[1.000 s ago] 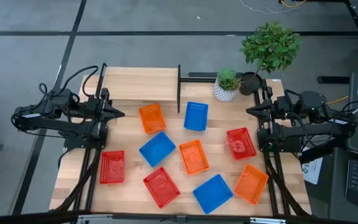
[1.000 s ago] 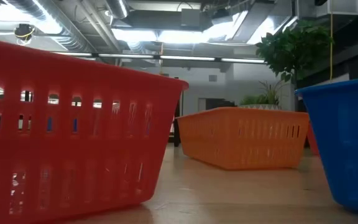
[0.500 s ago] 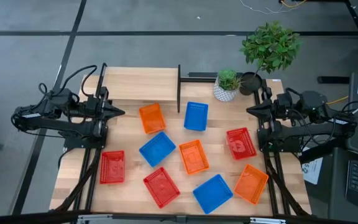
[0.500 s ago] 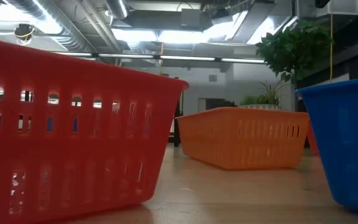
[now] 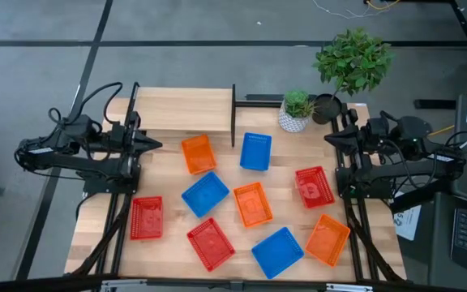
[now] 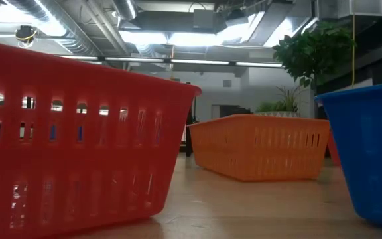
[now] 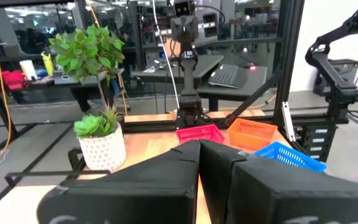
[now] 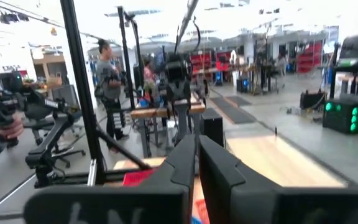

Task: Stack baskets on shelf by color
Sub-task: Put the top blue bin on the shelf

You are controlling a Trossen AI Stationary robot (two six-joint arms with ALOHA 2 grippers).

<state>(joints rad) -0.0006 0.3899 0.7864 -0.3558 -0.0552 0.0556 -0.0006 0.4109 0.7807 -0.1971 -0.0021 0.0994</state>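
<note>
Presently, left claw [image 5: 154,147]: fingers pressed together, holding nothing, parked at the left edge of the worktop [image 5: 169,243], pointing inward; judged a resting pose, no basket yet taken

Right claw [image 5: 331,139]: likewise closed and empty, at the opposite edge beside the white plant pot [image 5: 295,120]

Shelf [image 5: 185,106]: just beyond the left claw, its plank bare, so stacking has not begun

Baskets, nine, all loose on the worktop between the claws, none nested:
- orange basket [image 5: 198,153], nearest the left claw, a likely first pick
- blue basket [image 5: 255,151], near the shelf's upright
- red basket [image 5: 314,186], nearest the right claw
- remainder scattered toward the front
</note>
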